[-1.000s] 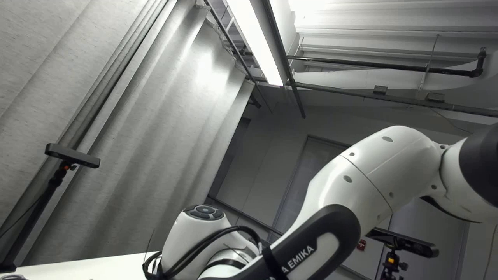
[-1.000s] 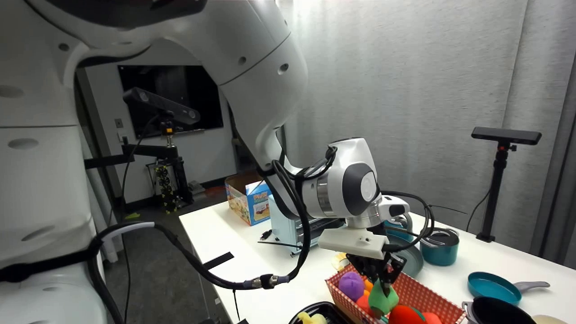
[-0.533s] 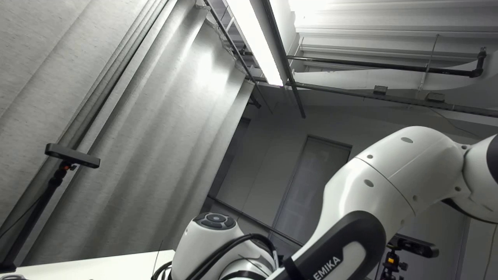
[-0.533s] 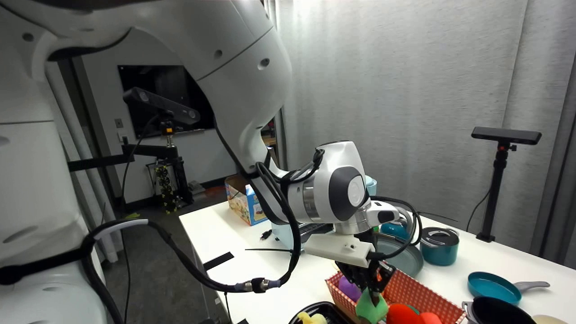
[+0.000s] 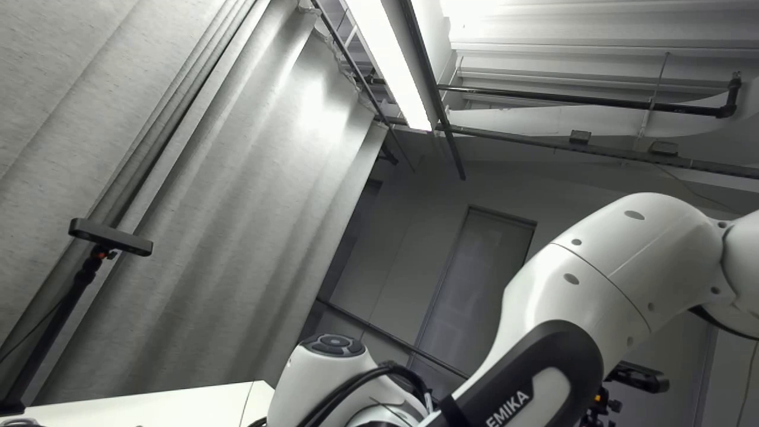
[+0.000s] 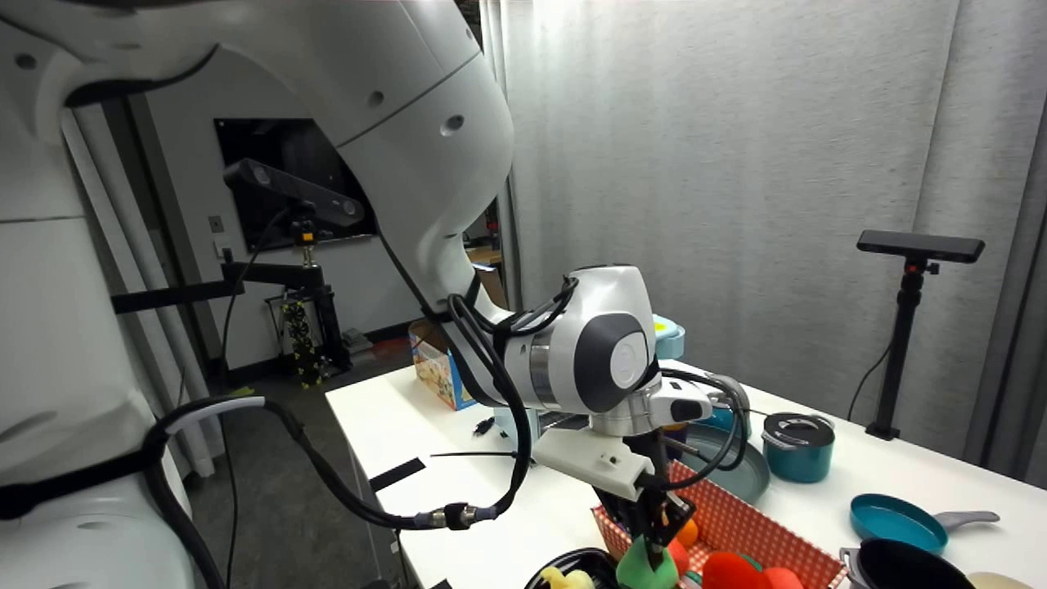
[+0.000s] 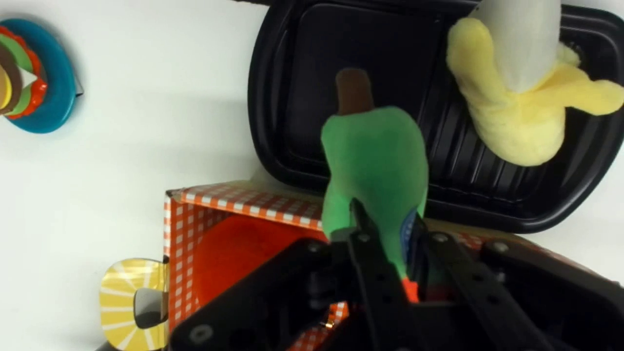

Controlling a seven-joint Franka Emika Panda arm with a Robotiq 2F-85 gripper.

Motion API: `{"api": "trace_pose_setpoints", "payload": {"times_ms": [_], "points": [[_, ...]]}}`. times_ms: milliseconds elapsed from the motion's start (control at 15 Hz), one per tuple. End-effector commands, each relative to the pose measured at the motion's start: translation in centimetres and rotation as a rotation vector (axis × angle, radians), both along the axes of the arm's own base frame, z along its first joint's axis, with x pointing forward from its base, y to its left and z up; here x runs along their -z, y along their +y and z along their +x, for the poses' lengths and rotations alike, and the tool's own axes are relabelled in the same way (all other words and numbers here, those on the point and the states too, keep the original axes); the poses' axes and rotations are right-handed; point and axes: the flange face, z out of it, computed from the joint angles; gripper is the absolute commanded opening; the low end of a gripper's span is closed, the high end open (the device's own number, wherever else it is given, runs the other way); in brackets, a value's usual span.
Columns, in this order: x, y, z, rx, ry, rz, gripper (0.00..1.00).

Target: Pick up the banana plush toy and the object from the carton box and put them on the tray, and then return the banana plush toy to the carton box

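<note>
My gripper (image 7: 385, 217) is shut on the object, a green plush toy (image 7: 378, 156) with a brown stem, which hangs between the fingers. In the wrist view this toy overlaps the near rim of the black tray (image 7: 317, 44) and the checkered wall of the carton box (image 7: 243, 202). On the ribbed side of the tray lies the banana plush toy (image 7: 521, 122), pale yellow and part peeled. In an exterior view the gripper (image 6: 652, 541) and green toy (image 6: 642, 568) are at the box's tray-side edge, above the table. Whether the toy touches the tray is unclear.
Red plush toys (image 7: 229, 258) and an orange one (image 6: 687, 533) lie in the box. A toy burger (image 7: 22, 78) on a teal pan stands beside the tray. Around the box are a dark pot (image 6: 900, 564), a teal pan (image 6: 896, 522), a lidded pot (image 6: 800, 454) and a grey-green pan (image 6: 748, 470).
The arm has carried the green plush toy sideways, from over the box to the tray side. The purple toy is now hidden behind the gripper. The grip stays the same.
</note>
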Motion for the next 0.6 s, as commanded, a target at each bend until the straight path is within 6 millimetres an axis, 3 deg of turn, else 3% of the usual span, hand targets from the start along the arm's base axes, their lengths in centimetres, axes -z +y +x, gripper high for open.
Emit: {"api": "trace_pose_setpoints", "payload": {"times_ms": [0,533], "points": [[-0.78,0.48,-1.39,0.051,0.039,0.033,0.04],[-1.23,0.37,-1.99,0.201,0.069,0.001,0.04]]}}
